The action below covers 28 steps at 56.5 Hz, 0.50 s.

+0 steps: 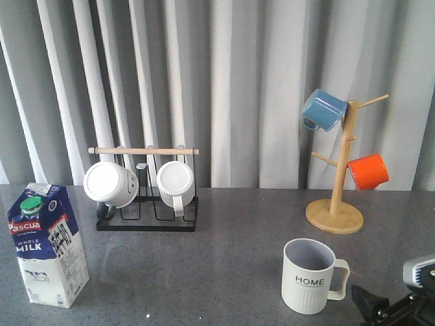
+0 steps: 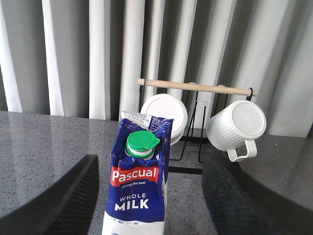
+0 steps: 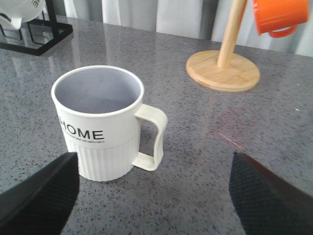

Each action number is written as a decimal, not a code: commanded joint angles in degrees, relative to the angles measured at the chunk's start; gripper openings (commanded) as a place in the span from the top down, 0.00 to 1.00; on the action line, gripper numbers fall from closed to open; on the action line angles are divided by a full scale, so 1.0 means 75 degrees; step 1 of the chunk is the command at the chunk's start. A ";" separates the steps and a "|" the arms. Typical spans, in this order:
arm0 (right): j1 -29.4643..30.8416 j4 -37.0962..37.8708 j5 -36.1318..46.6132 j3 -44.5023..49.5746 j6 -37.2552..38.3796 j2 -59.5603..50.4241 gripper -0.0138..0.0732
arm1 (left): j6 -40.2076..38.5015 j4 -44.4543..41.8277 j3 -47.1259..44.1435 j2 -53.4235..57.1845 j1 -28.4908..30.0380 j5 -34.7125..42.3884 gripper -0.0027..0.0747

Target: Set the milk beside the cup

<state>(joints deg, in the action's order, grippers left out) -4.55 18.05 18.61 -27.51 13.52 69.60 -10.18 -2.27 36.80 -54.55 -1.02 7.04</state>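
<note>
The milk (image 1: pixel 47 244), a tall blue-and-white carton with a green cap and a red "Pascual" band, stands upright at the table's front left. In the left wrist view the milk (image 2: pixel 139 188) stands between my left gripper's (image 2: pixel 151 205) open fingers, which do not touch it. The left gripper is out of the front view. The cup (image 1: pixel 310 276), a cream ribbed mug with "HOME" lettering, stands at the front right, handle to the right. My right gripper (image 3: pixel 154 196) is open and empty just short of the cup (image 3: pixel 100 125); only part of it shows in the front view's bottom right corner.
A black wire rack (image 1: pixel 146 204) with a wooden bar holds two plain white mugs (image 1: pixel 112 183) at the back left. A wooden mug tree (image 1: pixel 336 204) with a blue mug (image 1: pixel 323 109) and an orange mug (image 1: pixel 368 171) stands at the back right. Grey curtains hang behind the table.
</note>
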 commanded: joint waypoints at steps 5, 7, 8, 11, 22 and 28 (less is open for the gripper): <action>0.0010 0.0388 0.1964 -0.0215 -0.0041 0.0940 0.16 | -0.0002 0.0075 0.0278 0.0068 -0.0035 0.0609 0.38; 0.0010 0.0331 0.2222 -0.0215 -0.0041 0.1157 0.16 | -0.0002 0.0075 0.0278 0.0068 -0.0035 0.0609 0.38; 0.0010 0.0320 0.2318 -0.0215 -0.0041 0.1239 0.16 | -0.0002 0.0075 0.0278 0.0068 -0.0035 0.0609 0.38; 0.0010 0.0269 0.2628 -0.0215 -0.0041 0.1545 0.16 | -0.0002 0.0075 0.0278 0.0068 -0.0035 0.0609 0.38; 0.0010 -0.0293 0.3312 -0.0215 -0.0197 0.2189 0.16 | -0.0002 0.0075 0.0278 0.0068 -0.0035 0.0609 0.38; 0.0010 -0.0513 0.3252 -0.0215 -0.0411 0.2151 0.16 | -0.0002 0.0075 0.0278 0.0068 -0.0035 0.0609 0.38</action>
<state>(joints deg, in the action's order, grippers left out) -4.55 16.15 38.02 -27.51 12.26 87.47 -10.18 -2.27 36.80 -54.55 -1.02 7.04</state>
